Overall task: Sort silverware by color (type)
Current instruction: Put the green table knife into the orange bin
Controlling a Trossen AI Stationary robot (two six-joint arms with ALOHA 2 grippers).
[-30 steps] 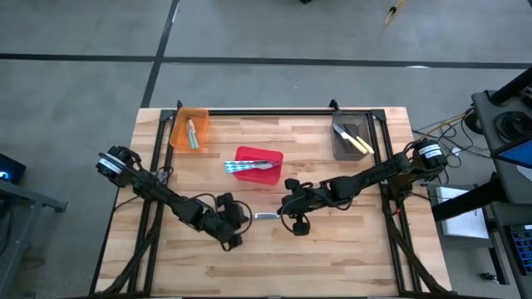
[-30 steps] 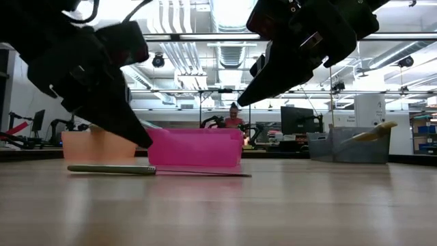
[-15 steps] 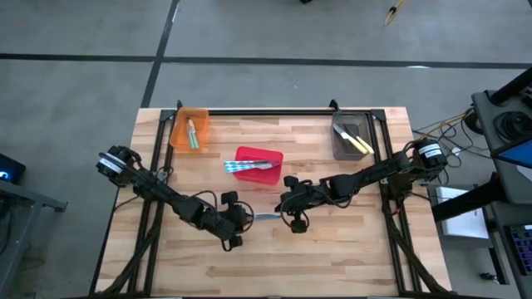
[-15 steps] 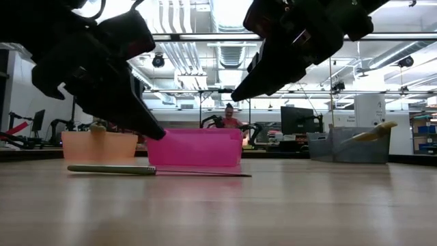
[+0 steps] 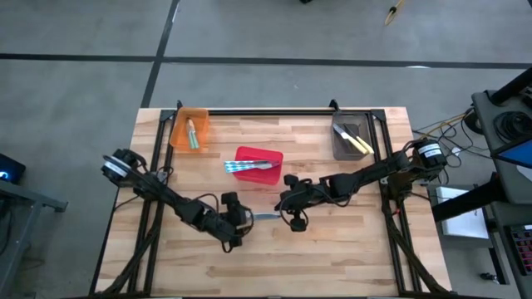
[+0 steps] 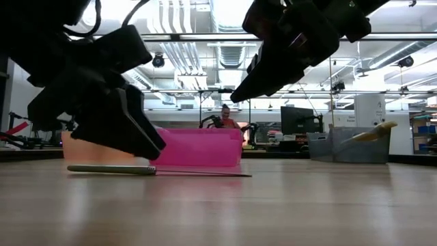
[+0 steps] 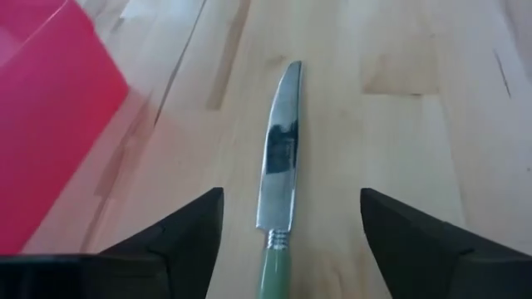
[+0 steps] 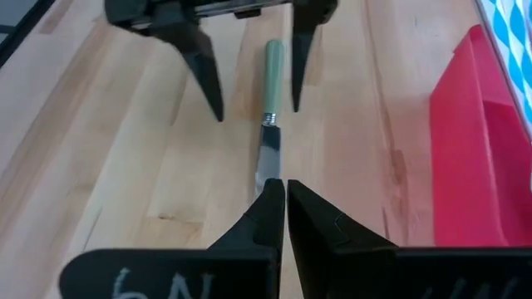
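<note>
High cam looking straight down on whole table (image 5: 332, 241); low cam facing level across it; both wrist cams, close in, sharing green-handled knife (image 7: 278, 178).

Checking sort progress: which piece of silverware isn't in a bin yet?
The green-handled knife. It lies flat on the table between the two grippers, in front of the red bin; the other utensils sit in bins.
</note>
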